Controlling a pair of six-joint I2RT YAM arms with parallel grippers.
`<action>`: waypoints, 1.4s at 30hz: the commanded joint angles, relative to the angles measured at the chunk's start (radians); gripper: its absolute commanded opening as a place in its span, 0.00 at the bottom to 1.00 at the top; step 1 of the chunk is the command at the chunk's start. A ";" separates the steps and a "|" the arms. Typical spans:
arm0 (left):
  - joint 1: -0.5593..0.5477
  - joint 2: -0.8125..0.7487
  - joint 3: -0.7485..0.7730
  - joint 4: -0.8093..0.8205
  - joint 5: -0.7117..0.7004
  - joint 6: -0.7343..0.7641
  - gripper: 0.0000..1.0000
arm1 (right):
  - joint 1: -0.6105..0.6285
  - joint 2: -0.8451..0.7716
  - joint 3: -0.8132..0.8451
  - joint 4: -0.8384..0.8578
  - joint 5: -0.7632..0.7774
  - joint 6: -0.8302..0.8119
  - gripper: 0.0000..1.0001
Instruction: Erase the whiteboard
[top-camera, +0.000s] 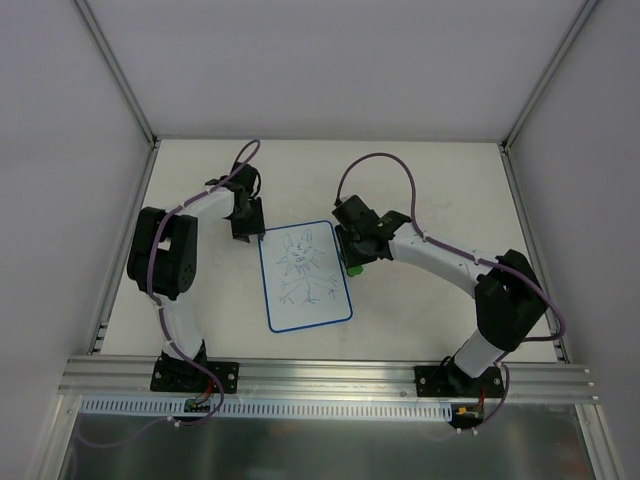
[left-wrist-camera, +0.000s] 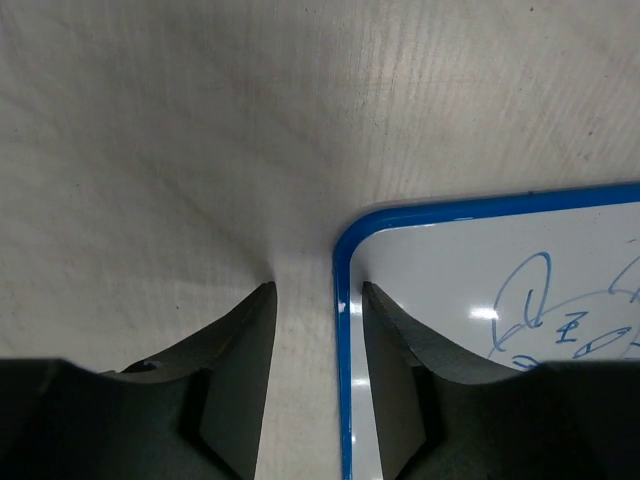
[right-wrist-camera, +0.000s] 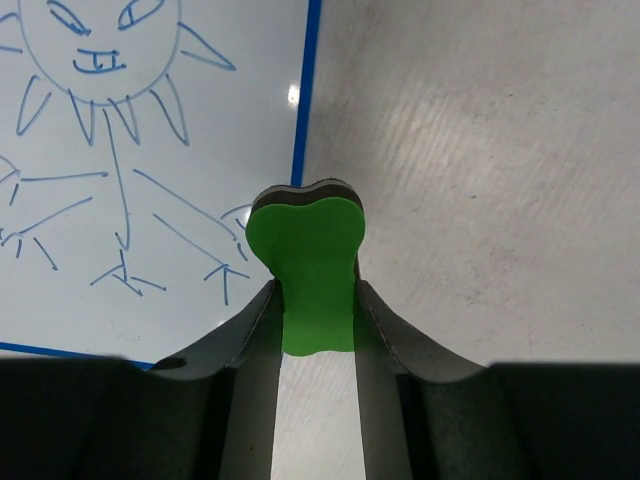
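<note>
The whiteboard (top-camera: 305, 278), white with a thin blue rim, lies flat mid-table and carries a blue line drawing of a spiky-headed figure (right-wrist-camera: 100, 60). My left gripper (top-camera: 247, 228) hovers at its far left corner. Seen from the left wrist, the left gripper (left-wrist-camera: 318, 290) has its jaws apart, straddling the blue rim (left-wrist-camera: 342, 330), one finger over the table and one over the whiteboard (left-wrist-camera: 480, 260). My right gripper (top-camera: 352, 262) sits at the board's right edge. In the right wrist view this gripper (right-wrist-camera: 315, 285) is shut on a green bone-shaped block (right-wrist-camera: 305, 250) beside the whiteboard (right-wrist-camera: 200, 170).
White walls and aluminium posts enclose the table on three sides. A metal rail (top-camera: 330, 375) carrying both arm bases runs along the near edge. Purple cables (top-camera: 380, 160) loop above each arm.
</note>
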 joint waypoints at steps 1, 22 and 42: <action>0.006 0.035 0.043 -0.006 0.074 0.026 0.40 | 0.024 0.021 0.025 -0.019 -0.015 0.019 0.00; -0.034 -0.070 -0.206 0.037 0.137 -0.252 0.00 | 0.085 0.107 0.045 -0.011 -0.061 0.042 0.00; -0.126 -0.213 -0.321 0.040 0.226 -0.229 0.38 | 0.100 0.212 0.013 -0.027 -0.035 0.061 0.01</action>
